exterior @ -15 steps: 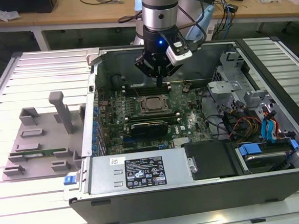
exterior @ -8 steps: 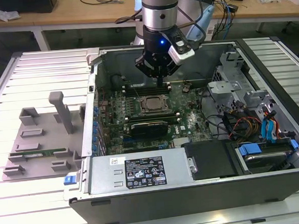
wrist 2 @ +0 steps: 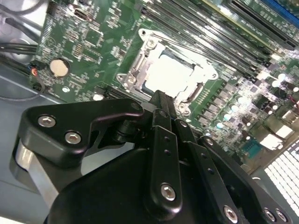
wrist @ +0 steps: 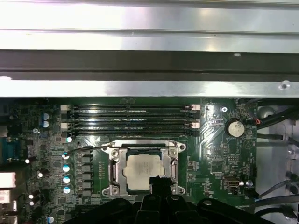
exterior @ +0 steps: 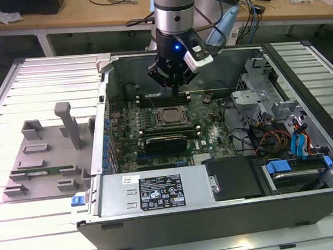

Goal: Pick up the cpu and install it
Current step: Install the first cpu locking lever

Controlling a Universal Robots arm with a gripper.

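cpu (wrist: 145,171) in socket (wrist: 114,168) on motherboard (exterior: 204,135), claw (exterior: 175,84) above, memory slots (wrist: 133,119) beside

The gripper (exterior: 177,91) hangs inside the open computer case (exterior: 218,210), above the motherboard (exterior: 204,135). The cpu (exterior: 170,115) sits in its socket, just below the fingertips.

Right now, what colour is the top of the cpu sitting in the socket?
Silver-grey metal; the cpu shows best in the first wrist view.
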